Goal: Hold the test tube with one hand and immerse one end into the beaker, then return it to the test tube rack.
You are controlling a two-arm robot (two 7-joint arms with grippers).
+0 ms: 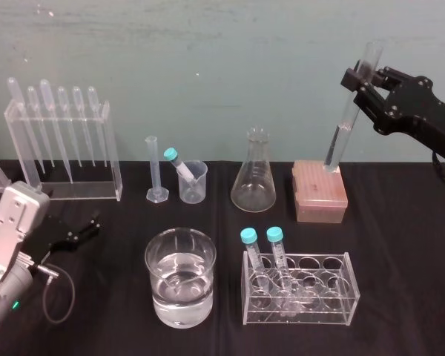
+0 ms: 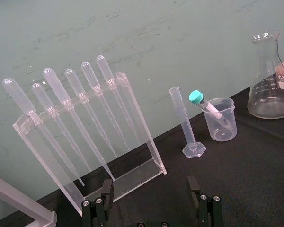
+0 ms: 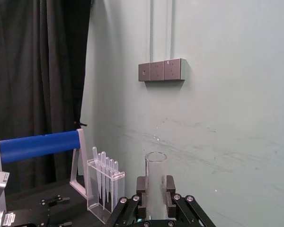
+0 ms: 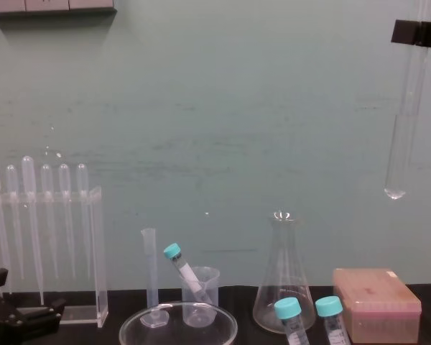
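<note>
- The right pincer is up in the air over the back right part of the desk, closed on the test tube close under its open rim.
- In the right wrist view the tube's plain rim stands up between the two black fingers, which press on it from both sides.
- The test tube hangs nearly upright with its rounded end down, leaning a little. In the chest view that end is well above the pink box at the back right of the desk and touches nothing.
- The beaker stands near the front edge of the desk, about midway along it, partly filled with clear liquid. It is well apart from the tube.
- The test tube rack stands just to the right of the beaker, near the front edge. Two teal-capped tubes sit in holes at its left end.
- Along the back edge, from left to right, stand a clear pipette rack, a slim graduated cylinder, a small cup with a teal-capped tube leaning in it, and a conical flask.
- The left pincer lies low at the left side of the desk, its fingers spread apart with nothing between them, facing the pipette rack.
</note>
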